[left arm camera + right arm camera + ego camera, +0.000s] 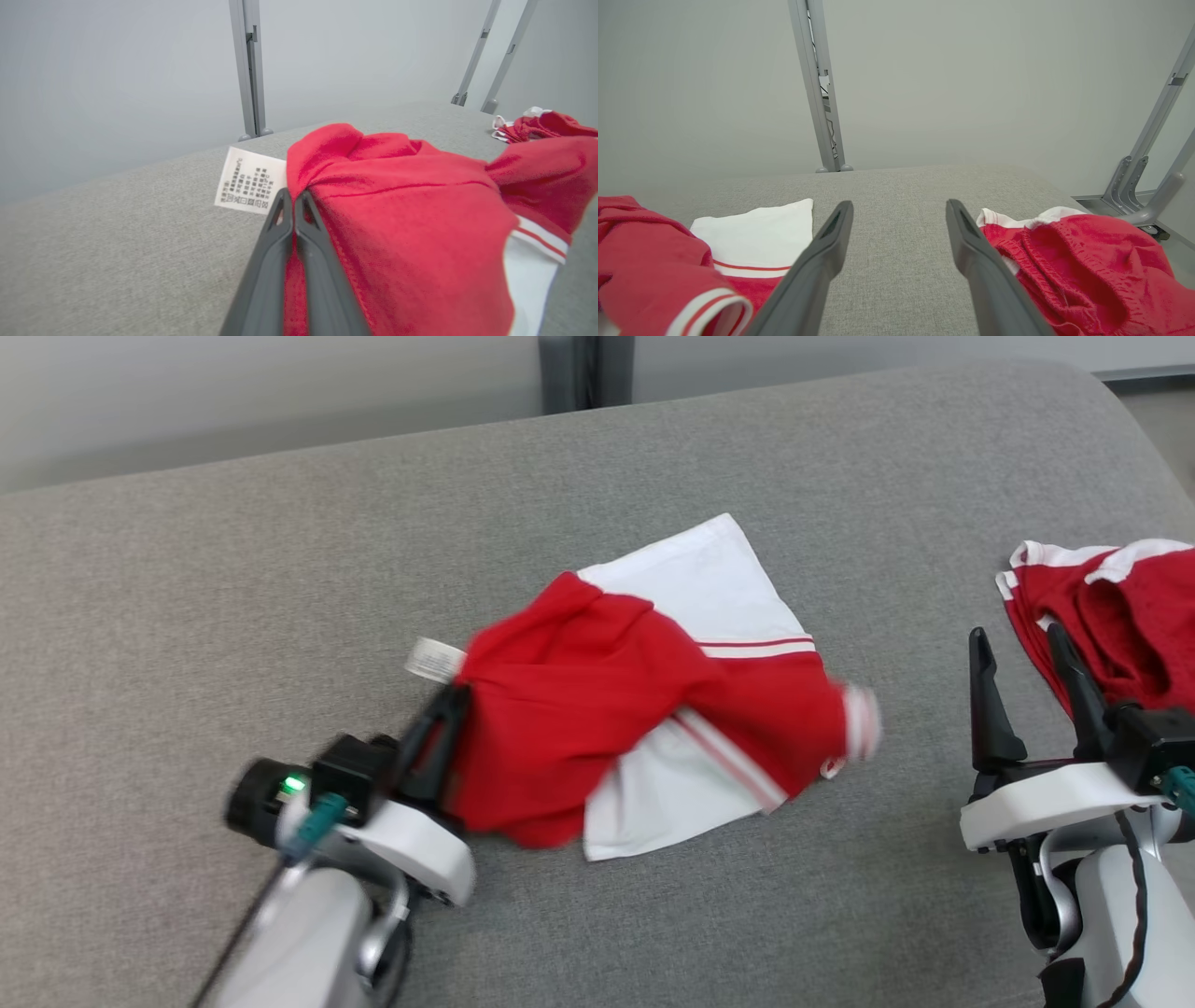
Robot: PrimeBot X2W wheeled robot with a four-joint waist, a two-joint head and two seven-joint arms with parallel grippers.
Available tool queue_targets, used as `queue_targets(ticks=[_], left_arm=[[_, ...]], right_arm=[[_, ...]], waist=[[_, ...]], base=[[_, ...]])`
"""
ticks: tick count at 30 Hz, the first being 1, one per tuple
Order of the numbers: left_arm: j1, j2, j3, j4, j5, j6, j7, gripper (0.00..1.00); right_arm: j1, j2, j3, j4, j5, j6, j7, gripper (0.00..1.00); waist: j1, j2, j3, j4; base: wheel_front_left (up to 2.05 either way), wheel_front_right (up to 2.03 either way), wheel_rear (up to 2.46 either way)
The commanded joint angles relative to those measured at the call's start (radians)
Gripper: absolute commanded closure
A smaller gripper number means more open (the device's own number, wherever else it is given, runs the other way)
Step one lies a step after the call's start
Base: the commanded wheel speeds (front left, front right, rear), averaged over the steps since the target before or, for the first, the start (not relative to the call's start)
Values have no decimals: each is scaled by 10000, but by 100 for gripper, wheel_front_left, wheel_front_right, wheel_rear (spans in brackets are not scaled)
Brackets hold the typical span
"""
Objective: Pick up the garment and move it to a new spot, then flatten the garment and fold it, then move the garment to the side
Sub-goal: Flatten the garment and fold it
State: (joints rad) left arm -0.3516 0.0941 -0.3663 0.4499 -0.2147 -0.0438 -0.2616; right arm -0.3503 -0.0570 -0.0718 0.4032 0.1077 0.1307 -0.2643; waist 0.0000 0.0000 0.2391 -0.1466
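Observation:
The garment (653,700) is a red and white shirt with striped trim, crumpled in the middle of the grey cushion (233,579). A white care label (434,660) sticks out at its left end. My left gripper (446,702) is shut on the red cloth just below that label; in the left wrist view the two fingers (266,261) press together on the garment (411,224) beside the label (250,181). My right gripper (1022,649) stands open to the right of the shirt, holding nothing; its spread fingers (817,261) rise over bare cushion.
A second red garment with white trim (1111,607) lies bunched at the cushion's right edge, just beyond my right gripper, also in the right wrist view (1078,261). Grey metal posts (817,84) stand behind the cushion against a pale wall.

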Motion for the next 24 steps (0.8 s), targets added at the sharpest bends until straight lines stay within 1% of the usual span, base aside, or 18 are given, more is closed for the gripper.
queue_targets(ticks=[1, 3, 6, 9, 10, 11, 12, 13, 15, 18, 20, 24], left_arm=[[-230, 220, 260, -65, 141, 24, -46, 100], [-450, 572, 592, -76, 404, -45, -46, 100], [-736, 1050, 909, 341, 720, -112, -46, 100], [-1123, 1372, 1188, 844, 925, -137, -46, 100], [-1192, 1426, 1284, 1046, 921, -109, -46, 85], [-1253, 1477, 1353, 1198, 972, -78, -46, 62], [-1332, 1494, 1422, 1334, 1034, 18, -46, 24], [-1421, 1498, 1495, 1469, 1059, 97, -46, 0], [-1587, 1463, 1750, 1689, 1024, 343, -48, 0], [-1745, 1346, 2277, 1560, 914, 793, -46, 0], [-1682, 1284, 2524, 1437, 912, 969, -44, 0], [-1451, 1073, 2573, 1307, 1010, 763, -46, 0]], right_arm=[[78, -19, 30, 30, 7, 1, 7, 0], [72, -8, 120, 78, 35, 1, 7, 0], [36, 5, 233, 127, 57, 1, 7, 0], [-14, 21, 390, 159, 106, 1, 7, 0], [-35, 18, 425, 167, 133, -1, 7, 0], [-41, 15, 458, 187, 149, -1, 7, 0], [-54, 20, 495, 205, 159, 1, 7, 0], [-68, 20, 494, 216, 161, 1, 7, 0], [-60, 15, 473, 252, 139, 1, 5, 0], [-31, -23, 405, 265, 112, 1, 7, 0], [35, -46, 348, 283, 98, 1, 7, 0], [95, -35, 312, 345, 11, 1, 7, 0]], waist=[[0, 0, -85, 132], [0, 0, -102, 196], [0, 0, -102, 220], [0, 0, -38, 152], [0, 0, -12, 126], [0, 0, 19, 92], [0, 0, 56, 62], [0, 0, 90, 48], [0, 0, 123, 34], [0, 0, 143, 54], [0, 0, 101, 94], [0, 0, -24, 215]], base=[[0, 0, 0], [0, 0, 0], [0, 0, 0], [0, 0, 0], [0, 0, 0], [0, 0, 0], [0, 0, 0], [0, 0, 0], [0, 0, 0], [0, 0, 0], [0, 0, 0], [0, 0, 0]])
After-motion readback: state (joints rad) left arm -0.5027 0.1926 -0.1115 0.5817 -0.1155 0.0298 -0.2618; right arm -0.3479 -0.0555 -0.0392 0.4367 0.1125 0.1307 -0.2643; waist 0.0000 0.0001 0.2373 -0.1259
